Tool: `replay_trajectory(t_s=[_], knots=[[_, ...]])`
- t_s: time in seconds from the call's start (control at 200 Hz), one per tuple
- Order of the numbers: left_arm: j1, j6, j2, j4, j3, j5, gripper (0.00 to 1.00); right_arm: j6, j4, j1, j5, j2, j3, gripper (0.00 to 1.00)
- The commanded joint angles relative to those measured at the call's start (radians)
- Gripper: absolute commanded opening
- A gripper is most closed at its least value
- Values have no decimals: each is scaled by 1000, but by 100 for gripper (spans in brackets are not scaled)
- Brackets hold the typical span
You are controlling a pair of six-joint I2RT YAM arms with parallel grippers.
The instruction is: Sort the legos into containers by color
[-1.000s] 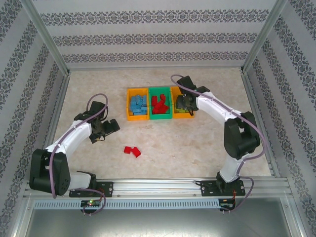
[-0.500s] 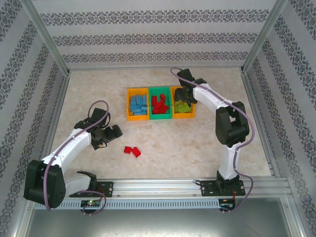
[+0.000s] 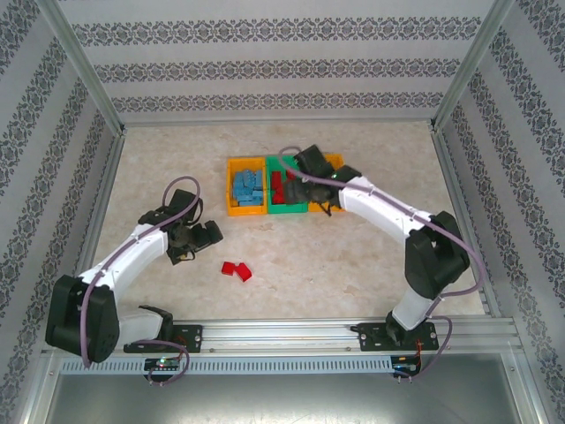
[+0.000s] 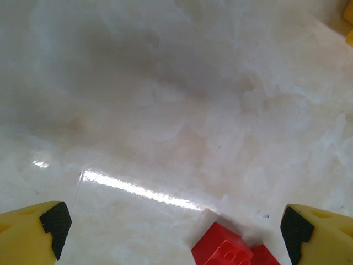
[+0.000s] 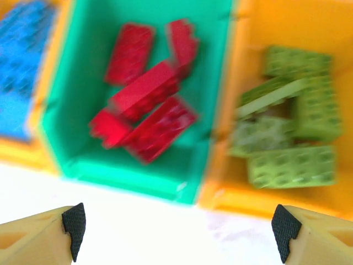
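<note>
The left end effector (image 4: pixel 174 226) hangs wide open and empty over the surface (image 4: pixel 165 110). Two red legos (image 4: pixel 234 253) lie just ahead, apparently touching, so one may skid or both lift together. The right end effector (image 5: pixel 179 223), spread and empty above the green bin (image 5: pixel 132 176), crowds the drop path.

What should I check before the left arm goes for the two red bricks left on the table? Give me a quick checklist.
1. Left gripper open: ok, fingers spread wide.
2. Left gripper empty: ok.
3. Red bricks in its wrist view: ok, at the lower edge, off-centre.
4. Bricks apart enough for a single pick: not ok, they lie against each other.
5. Green bin has room for more red: ok.
6. Way to that bin free: not ok, the open right gripper hangs right by it.
</note>
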State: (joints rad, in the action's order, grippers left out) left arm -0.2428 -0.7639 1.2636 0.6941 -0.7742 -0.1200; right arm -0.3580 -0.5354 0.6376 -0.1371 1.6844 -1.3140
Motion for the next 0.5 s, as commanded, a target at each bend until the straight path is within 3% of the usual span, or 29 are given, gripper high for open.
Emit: replay_trajectory(t_s=[0.0,0.26,0.495], knots=[[-5,9,65,-11,-51,19,99,-1,36,124,41,-34,87,89],[16,28,152,-20,-89,22,99,-110,45,417,73,88,74,87],[51,44,138,-27,-65,16,99,-108,17,500,81,221,-9,86]])
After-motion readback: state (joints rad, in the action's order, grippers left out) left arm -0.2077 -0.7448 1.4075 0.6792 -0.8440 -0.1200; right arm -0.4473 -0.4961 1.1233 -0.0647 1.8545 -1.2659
